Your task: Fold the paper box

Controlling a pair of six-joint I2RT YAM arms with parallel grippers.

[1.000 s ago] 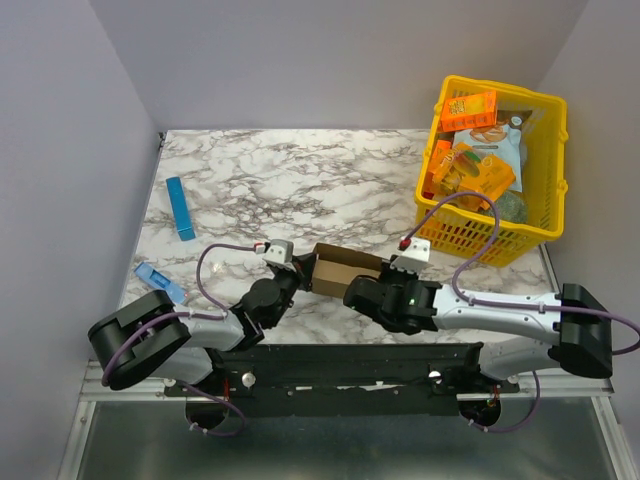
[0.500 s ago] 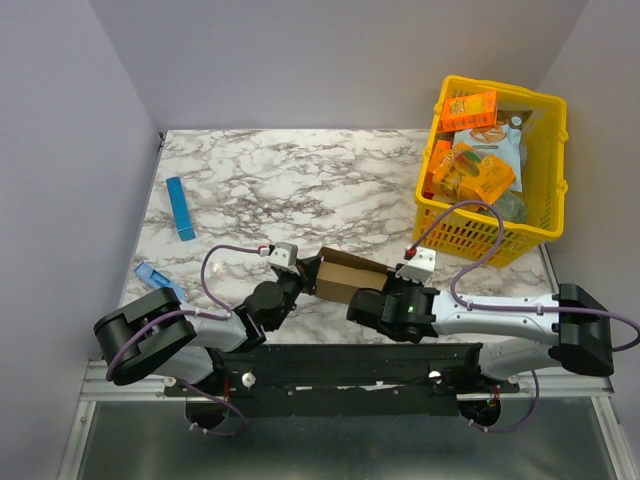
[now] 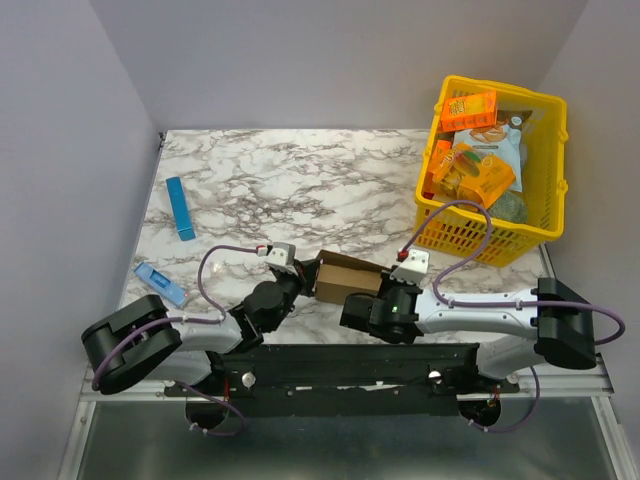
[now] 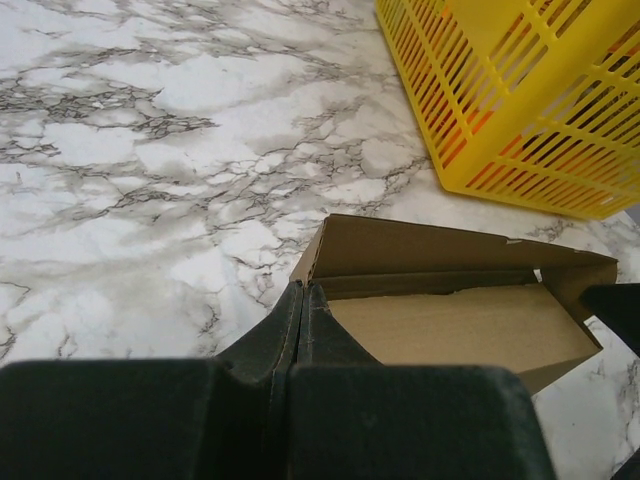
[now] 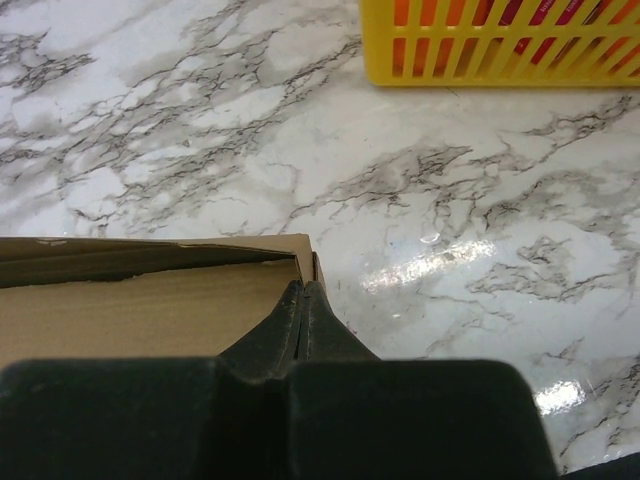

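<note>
The paper box is a small plain brown carton held above the marble near the table's front, its top flap open. It also shows as the brown carton in the left wrist view and as the carton's right end in the right wrist view. My left gripper is shut, and its tip touches the box's left corner. My right gripper is shut too, its tip against the box's right corner. The box's thin cardboard is pinched between each pair of fingers.
A yellow basket with orange snack boxes and bags stands at the back right; its slatted wall is just beyond the box. A slim blue bar and a small blue packet lie at the left.
My right gripper has moved only slightly, staying at the box's right end. The box has shifted slightly. The left arm's elbow has drawn back, its tip staying at the box.
</note>
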